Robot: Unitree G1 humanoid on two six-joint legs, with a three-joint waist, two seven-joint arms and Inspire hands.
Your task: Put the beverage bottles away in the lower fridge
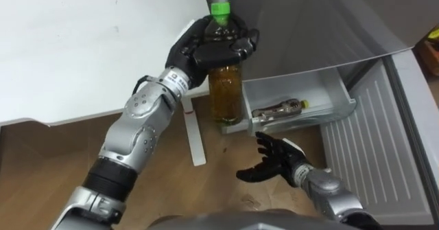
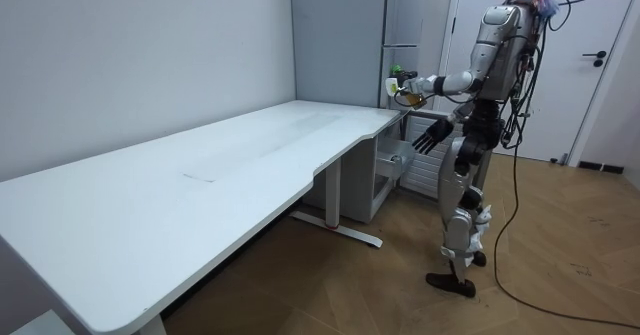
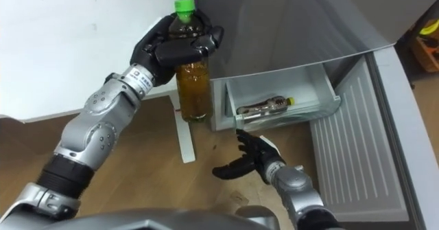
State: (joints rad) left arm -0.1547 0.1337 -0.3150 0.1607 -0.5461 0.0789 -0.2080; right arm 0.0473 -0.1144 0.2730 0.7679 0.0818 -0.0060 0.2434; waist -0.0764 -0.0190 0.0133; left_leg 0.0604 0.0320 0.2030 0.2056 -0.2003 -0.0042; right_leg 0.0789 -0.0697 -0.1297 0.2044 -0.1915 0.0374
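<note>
Two drinks show in the eye views. A green-capped bottle [image 1: 226,93] of amber liquid is held in the air, and a second bottle [image 1: 278,109] lies on its side inside the pulled-out drawer [image 1: 339,86] at the bottom of the grey fridge [image 1: 309,17]. The room view cannot see into that drawer. It shows instead that the robot stands upright at the far end of the long white bench [image 2: 200,175], just beside the fridge, with its body turned toward the room view's left.

The left hand [image 1: 212,48] is wrapped round the upper part of the green-capped bottle just under the cap, with fingers and thumb curled about it. The bottle hangs upright below the hand, over the floor, between the bench edge and the drawer's near corner. The left arm reaches forward and up, bent at the elbow.

The right hand [image 1: 278,158] is held low in front of the drawer with its fingers spread and relaxed. It holds nothing and touches nothing. In the room view it hangs at about hip height.

To the right of the drawer, the fridge door [image 1: 370,141] stands swung open and shows its ribbed inner face. A white bench foot [image 1: 194,137] lies along the wooden floor [image 1: 206,189] beneath the held bottle. Behind the robot, the room view shows a white door [image 2: 585,65] with a dark handle.
</note>
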